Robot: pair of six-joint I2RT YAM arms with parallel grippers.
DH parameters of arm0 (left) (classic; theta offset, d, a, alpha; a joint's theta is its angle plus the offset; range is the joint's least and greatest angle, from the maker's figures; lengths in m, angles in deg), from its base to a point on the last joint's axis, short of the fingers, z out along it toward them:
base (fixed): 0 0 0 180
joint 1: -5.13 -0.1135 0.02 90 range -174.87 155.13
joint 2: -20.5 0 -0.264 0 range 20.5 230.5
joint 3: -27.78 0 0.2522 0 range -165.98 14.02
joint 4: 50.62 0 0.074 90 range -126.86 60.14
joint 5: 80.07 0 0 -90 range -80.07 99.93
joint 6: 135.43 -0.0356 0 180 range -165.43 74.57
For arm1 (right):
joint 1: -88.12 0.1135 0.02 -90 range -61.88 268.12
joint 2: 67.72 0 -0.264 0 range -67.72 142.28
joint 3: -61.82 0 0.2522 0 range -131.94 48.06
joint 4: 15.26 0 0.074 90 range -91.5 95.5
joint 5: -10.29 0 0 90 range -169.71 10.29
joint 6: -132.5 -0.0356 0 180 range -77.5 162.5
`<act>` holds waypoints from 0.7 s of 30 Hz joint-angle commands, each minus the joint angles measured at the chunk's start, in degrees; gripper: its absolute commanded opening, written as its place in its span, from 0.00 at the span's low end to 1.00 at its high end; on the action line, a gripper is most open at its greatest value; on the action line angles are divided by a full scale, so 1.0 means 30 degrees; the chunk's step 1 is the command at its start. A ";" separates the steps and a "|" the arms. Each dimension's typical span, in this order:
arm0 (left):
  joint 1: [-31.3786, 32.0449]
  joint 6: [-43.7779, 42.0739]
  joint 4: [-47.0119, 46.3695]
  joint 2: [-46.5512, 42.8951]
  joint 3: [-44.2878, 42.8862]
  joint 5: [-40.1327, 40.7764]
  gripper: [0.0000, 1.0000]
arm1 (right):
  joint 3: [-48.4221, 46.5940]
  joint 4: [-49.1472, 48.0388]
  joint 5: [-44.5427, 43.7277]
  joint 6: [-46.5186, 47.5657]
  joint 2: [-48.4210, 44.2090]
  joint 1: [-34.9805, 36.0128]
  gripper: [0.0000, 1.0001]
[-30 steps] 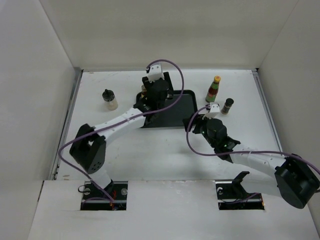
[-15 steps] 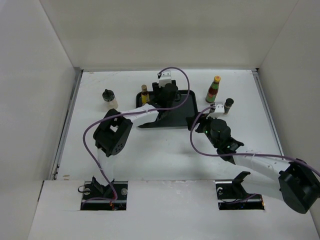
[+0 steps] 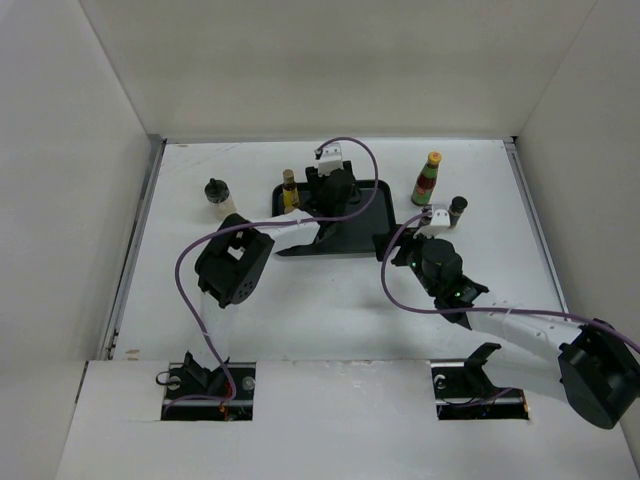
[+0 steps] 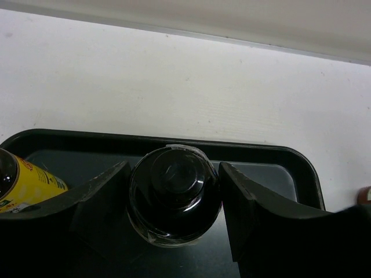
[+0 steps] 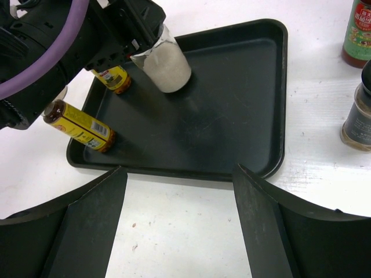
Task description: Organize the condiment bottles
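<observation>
My left gripper (image 4: pixel 174 197) is shut on a stubby pale bottle with a black cap (image 5: pixel 168 61), upright over the back left part of the flat black tray (image 5: pixel 232 104). I cannot tell whether its base touches the tray floor. Two slim yellow-labelled bottles (image 5: pixel 81 124) (image 5: pixel 113 78) stand in the tray's left end. My right gripper (image 5: pixel 179 220) is open and empty over bare table in front of the tray's near edge. The red bottle (image 3: pixel 427 180) and a dark jar (image 3: pixel 457 210) stand right of the tray. Another stubby pale bottle (image 3: pixel 218 198) stands to its left.
The tray (image 3: pixel 362 215) lies at the middle back of the white table. White walls close the table on the left, back and right. My left arm's elbow (image 3: pixel 235 265) hangs over the table left of centre.
My left gripper has moved down toward the tray with the pale bottle, and its elbow has folded inward. The right gripper has barely moved.
</observation>
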 commanded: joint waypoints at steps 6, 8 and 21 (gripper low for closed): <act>-0.0204 -0.0117 -0.3265 -0.1251 0.0157 0.0403 0.56 | -0.0033 -0.0937 -0.0292 -0.0175 -0.0274 -0.0157 0.80; -0.0292 -0.0147 -0.3265 -0.1427 0.0157 0.0403 0.56 | -0.0062 -0.0849 -0.0292 -0.0146 -0.0332 -0.0157 0.80; -0.0381 -0.0147 -0.3089 -0.0315 0.0040 0.0345 0.61 | 0.0084 -0.0878 -0.0292 -0.0175 -0.0772 -0.0187 0.80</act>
